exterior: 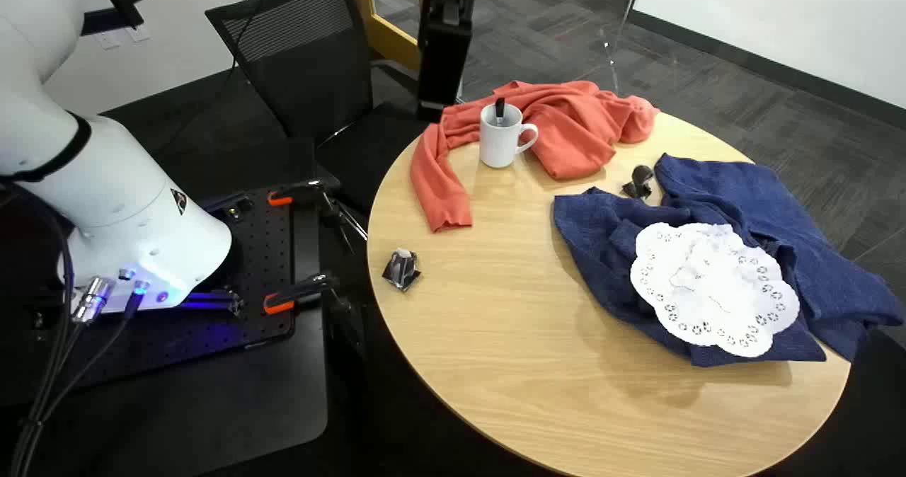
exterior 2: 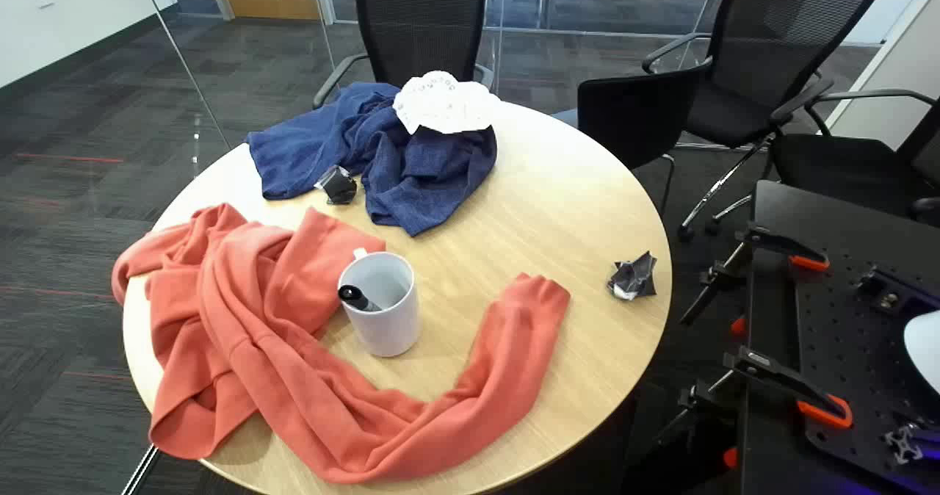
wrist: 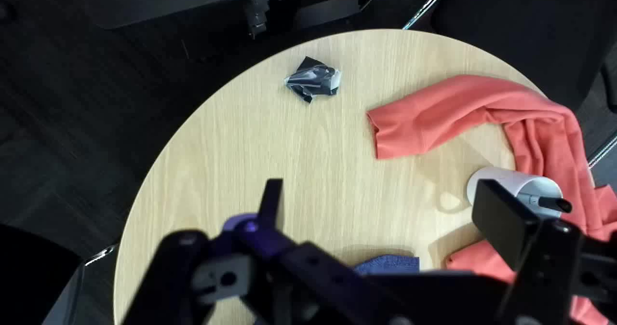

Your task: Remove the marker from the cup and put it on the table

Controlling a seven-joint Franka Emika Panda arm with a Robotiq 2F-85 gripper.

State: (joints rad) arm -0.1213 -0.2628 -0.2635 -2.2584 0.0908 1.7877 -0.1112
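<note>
The lower end of the marker (exterior 2: 360, 300) is hidden inside the cup (exterior: 498, 146) in every view. In the wrist view the pincer (wrist: 385, 204) is blurred and cut off, and hides part of the cup; only a patch of the blue cloth (wrist: 390, 264) shows. In an exterior view the arm (exterior: 117, 190) at left is cut off, its label (exterior: 178, 201) too small to read. The blue cloth partly hides the far chair (exterior 2: 422, 25). The near rim of the worktop (exterior: 509, 307) leaves both exterior views.
</note>
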